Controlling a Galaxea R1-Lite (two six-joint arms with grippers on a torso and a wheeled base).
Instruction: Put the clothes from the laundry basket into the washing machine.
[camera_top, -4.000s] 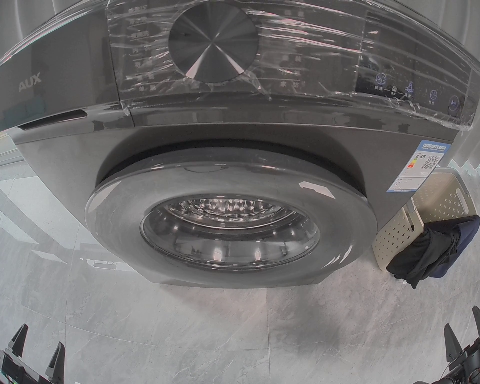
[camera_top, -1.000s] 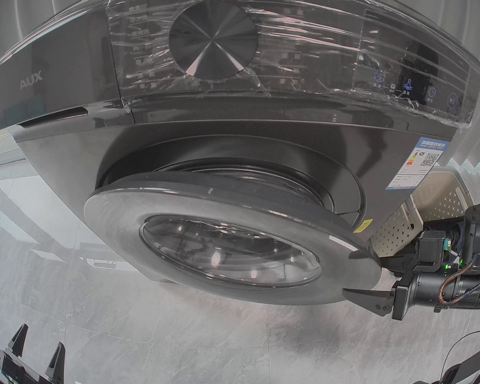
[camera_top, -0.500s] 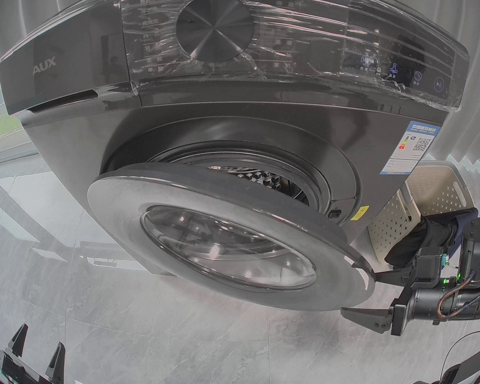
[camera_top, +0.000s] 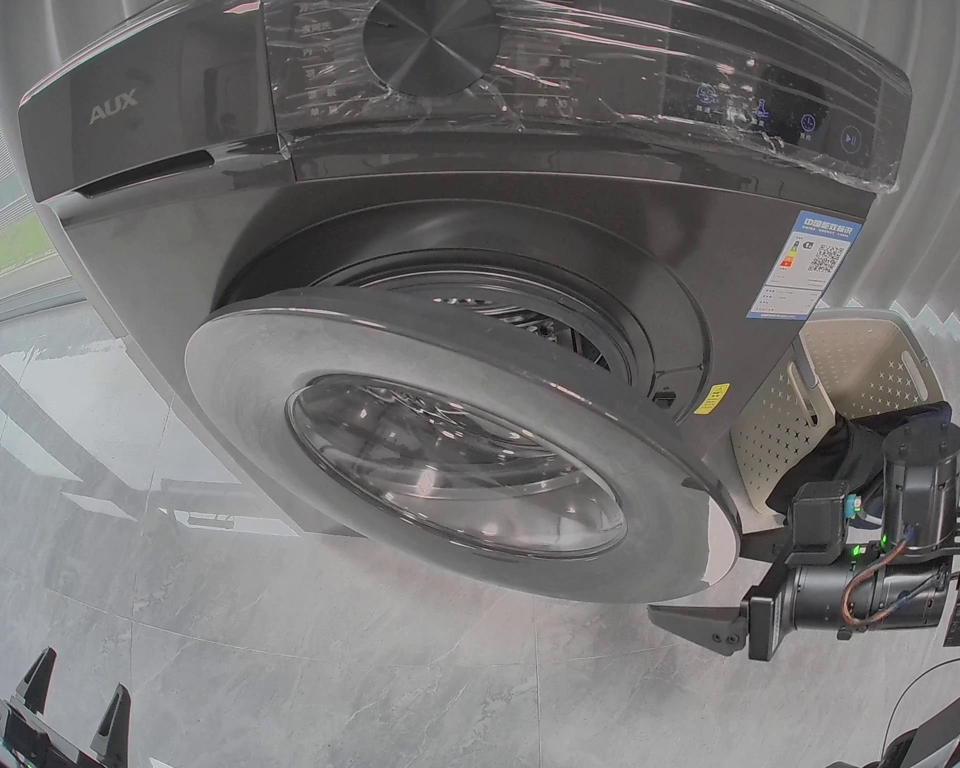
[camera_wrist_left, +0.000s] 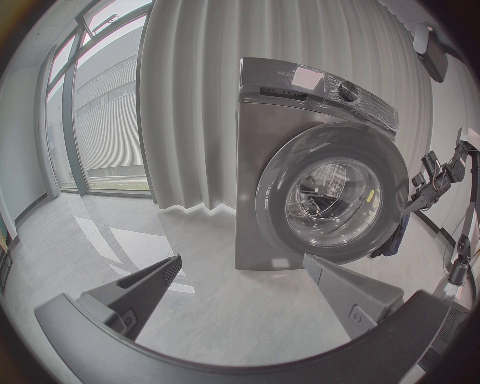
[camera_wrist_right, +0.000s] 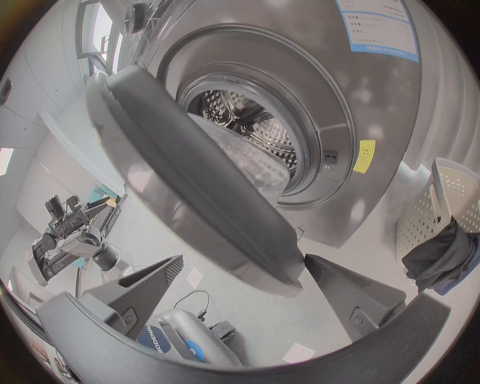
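Washing machine (camera_top: 150, 250) stands on the grey tiled floor (camera_top: 300, 660), front-loading, its round door (camera_top: 300, 335) part-way open and hinged on the robot's left. The perforated drum (camera_wrist_right: 250, 120) shows through the gap, with no clothing seen in the visible part.

Right gripper (camera_wrist_right: 241, 262) – fingers spread wide, one on each side of the door's free edge. Whether either finger touches the edge cannot be told. It grasps nothing.

Left gripper (camera_wrist_left: 241, 260) – low and well apart from the machine, fingers likewise spread wide, holding nothing.

Laundry basket (camera_top: 880, 365), cream and perforated, stands on the floor just beside the machine on the robot's right. The clothes (camera_top: 830, 460), dark, hang draped over its near rim, beyond the right arm.
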